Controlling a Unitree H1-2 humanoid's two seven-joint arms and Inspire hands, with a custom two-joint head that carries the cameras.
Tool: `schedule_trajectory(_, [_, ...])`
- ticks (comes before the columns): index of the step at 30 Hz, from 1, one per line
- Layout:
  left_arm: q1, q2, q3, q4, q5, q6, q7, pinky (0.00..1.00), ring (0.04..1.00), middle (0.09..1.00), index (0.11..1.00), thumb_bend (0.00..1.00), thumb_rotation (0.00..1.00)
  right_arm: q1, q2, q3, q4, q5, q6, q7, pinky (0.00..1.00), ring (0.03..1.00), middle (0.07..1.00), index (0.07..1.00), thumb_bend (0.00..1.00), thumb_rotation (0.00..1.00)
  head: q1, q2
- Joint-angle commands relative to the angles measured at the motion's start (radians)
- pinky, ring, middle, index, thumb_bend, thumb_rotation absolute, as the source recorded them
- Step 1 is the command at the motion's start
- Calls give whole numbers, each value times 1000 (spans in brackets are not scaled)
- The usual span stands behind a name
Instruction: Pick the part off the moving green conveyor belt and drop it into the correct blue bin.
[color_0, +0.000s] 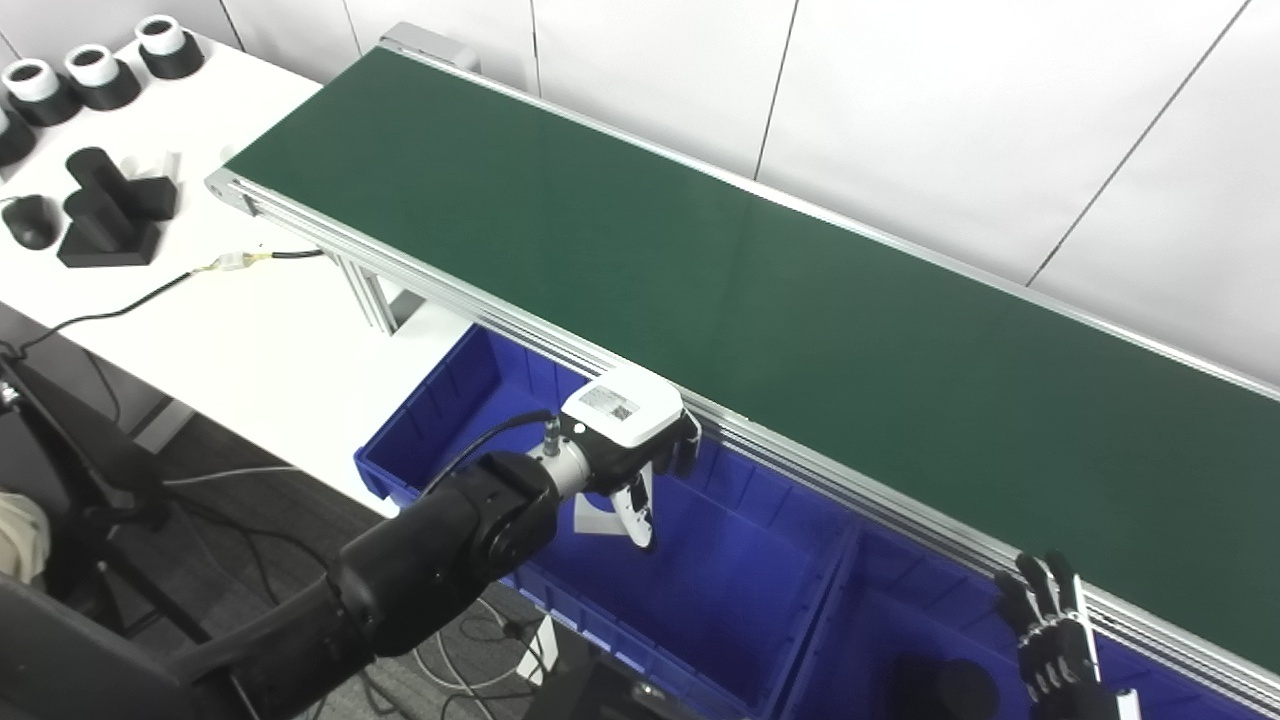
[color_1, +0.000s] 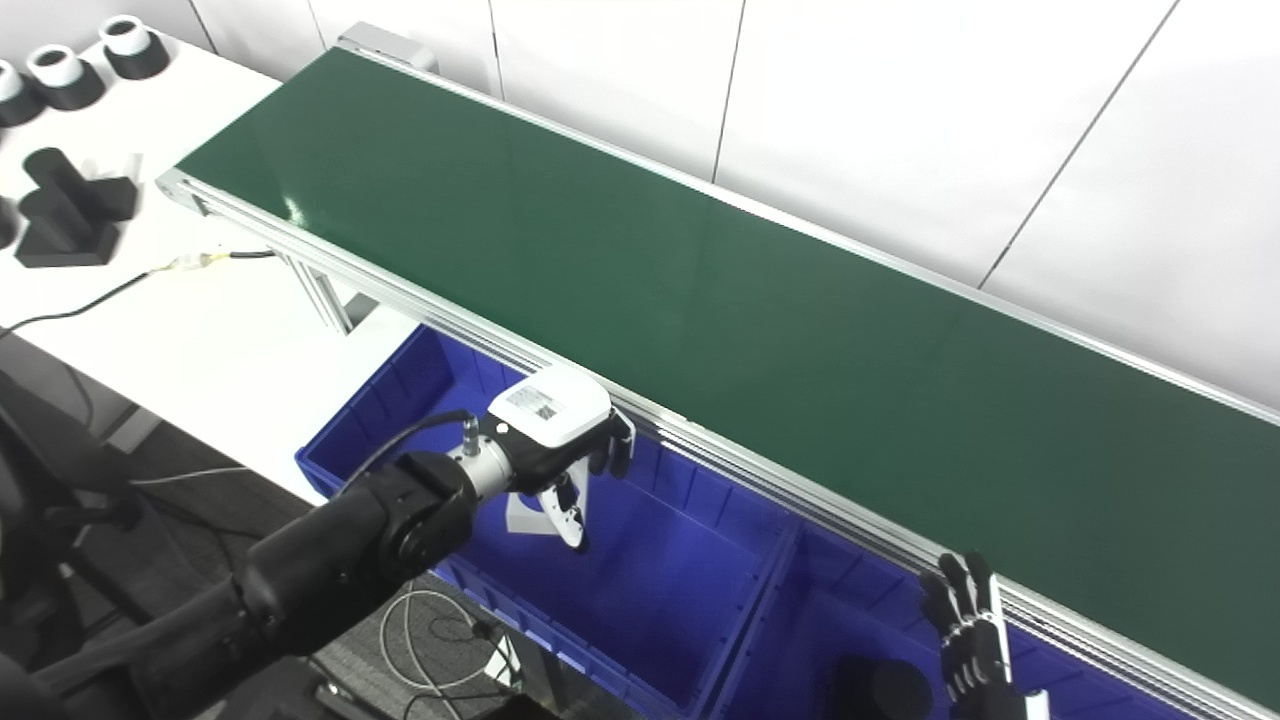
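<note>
left hand (color_0: 625, 440) is over the left blue bin (color_0: 700, 600), just short of the conveyor's aluminium rail (color_0: 800, 465). its fingers (color_0: 640, 505) curl downward; whether they are clamped on anything cannot be told. a small white part (color_0: 595, 515) shows directly under the hand, inside the bin, close to the fingers; contact between them cannot be confirmed.

right hand (color_1: 968, 630) is at the lower edge of view, over the right blue bin (color_1: 830, 620), its fingers spread and pointing up toward the rail, gripping nothing. a dark round object (color_1: 885, 688) lies in that bin just to the left of this hand.

green conveyor belt (color_0: 700, 270) runs beyond both hands, surface bare in view.

white tabletop (color_0: 250, 330) is far to the left of the left hand. on it: black blocks (color_0: 105, 210), black-and-white cylindrical parts (color_0: 95, 75), and a black cable (color_0: 130, 305) leading toward the belt frame.
</note>
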Motion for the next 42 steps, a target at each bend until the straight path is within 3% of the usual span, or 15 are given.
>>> schedule_trajectory(1, [-34, -2, 9, 22, -16, -81, 130, 369, 393, 445, 533, 500, 0, -7, 8, -4, -19, 8, -46, 15, 899, 908, 943, 983, 929, 980, -1, 1])
schedule_trajectory(6, [-45, -12, 4, 86, -42, -144, 202, 417, 443, 488, 501, 504, 0, -4, 15, -6, -24, 8, -46, 13, 901, 909, 940, 976, 936, 973, -12, 3])
schedule_trajectory(12, [-47, -15, -5, 101, -38, -161, 219, 362, 417, 468, 516, 503, 0, -1, 15, -8, -30, 6, -46, 14, 901, 914, 944, 977, 941, 971, -15, 0])
schedule_trajectory(22, [-35, -20, 3, 70, -45, -158, 206, 362, 413, 463, 521, 502, 0, 6, 12, -7, -37, 11, -44, 17, 904, 911, 944, 977, 940, 967, -19, 2])
schedule_trajectory(24, [-34, -18, 1, 59, -50, -151, 180, 372, 422, 468, 516, 504, 0, 8, 11, -7, -38, 10, -45, 16, 902, 910, 944, 977, 942, 967, -20, 2])
schedule_trajectory(26, [-36, -1, -10, 25, -67, -125, 74, 410, 476, 491, 495, 514, 0, 8, 11, -6, -38, 6, -46, 14, 901, 910, 943, 977, 940, 968, -21, 2])
schedule_trajectory(27, [-38, 7, -15, 9, -75, -113, 22, 474, 546, 586, 582, 802, 136, 8, 12, -6, -38, 5, -46, 14, 901, 911, 945, 978, 934, 967, -21, 2])
schedule_trajectory(28, [-39, 16, -21, -8, -78, -102, -32, 496, 570, 618, 612, 900, 183, 8, 11, -6, -38, 7, -46, 15, 902, 911, 946, 978, 931, 966, -21, 2])
schedule_trajectory(30, [-40, 24, -25, -28, -79, -90, -87, 580, 659, 700, 694, 985, 278, 8, 11, -5, -39, 8, -46, 16, 905, 914, 948, 980, 934, 964, -21, 2])
schedule_trajectory(42, [-41, 28, -21, -38, -90, -111, -116, 619, 689, 727, 727, 1000, 324, 4, 10, -7, -31, 9, -45, 17, 909, 918, 948, 981, 933, 968, -25, 0])
